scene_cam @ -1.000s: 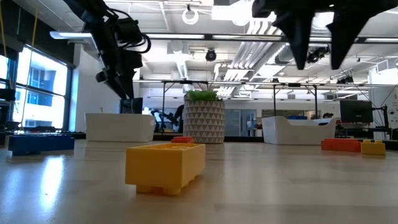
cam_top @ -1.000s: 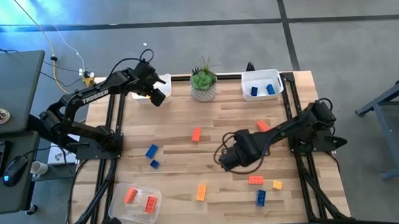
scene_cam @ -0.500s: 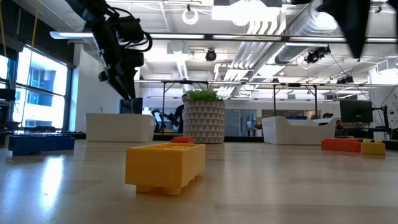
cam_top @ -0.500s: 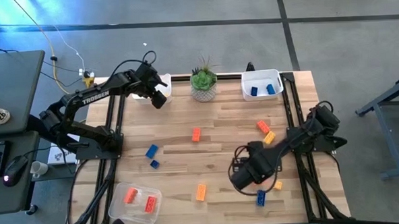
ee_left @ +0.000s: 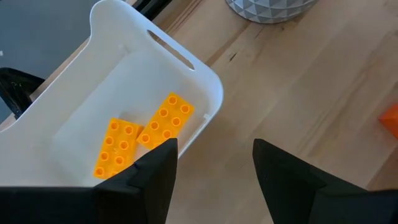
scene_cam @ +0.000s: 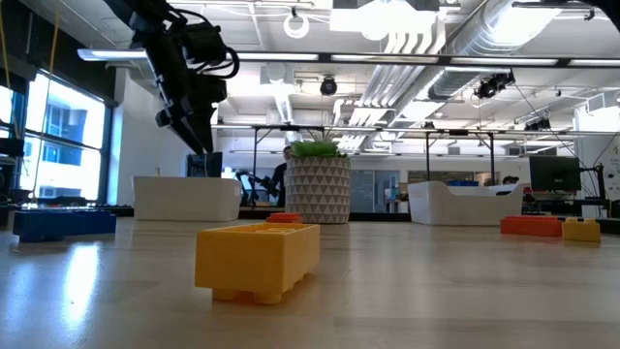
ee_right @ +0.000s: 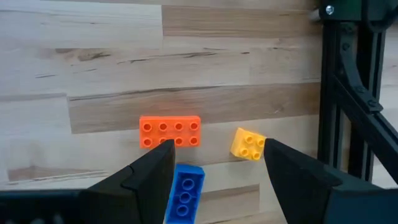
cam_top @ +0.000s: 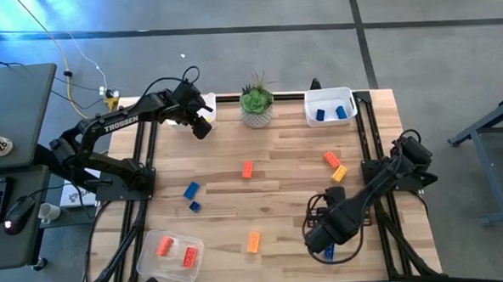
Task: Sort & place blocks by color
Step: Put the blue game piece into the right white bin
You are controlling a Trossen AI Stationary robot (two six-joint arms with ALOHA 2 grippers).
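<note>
Loose blocks lie flat on the wooden table: a red-orange one (cam_top: pixel 247 169), a yellow-orange one (cam_top: pixel 253 241), blue ones (cam_top: pixel 190 190) and more at the right (cam_top: pixel 330 159). My right gripper (cam_top: pixel 317 238) hovers open above the near right part of the table. Below it lie a red-orange brick (ee_right: pixel 170 132), a small yellow brick (ee_right: pixel 248 144) and a blue brick (ee_right: pixel 185 190). My left gripper (cam_top: pixel 202 129) hangs open beside the far-left white tray (ee_left: pixel 118 81), which holds two yellow-orange bricks (ee_left: pixel 166 118). Nothing is between either pair of fingers.
A potted plant (cam_top: pixel 256 107) stands at the far edge between the far-left tray and a white tray (cam_top: pixel 329 106) holding blue blocks. A clear tray (cam_top: pixel 169 251) with red-orange blocks sits near left. Black frame rails (ee_right: pixel 348 93) run along the table's right side.
My right gripper has swept toward the table's near edge and somewhat to the right, rolling about its own axis, and has left the low view. It stays open. No block has moved.
</note>
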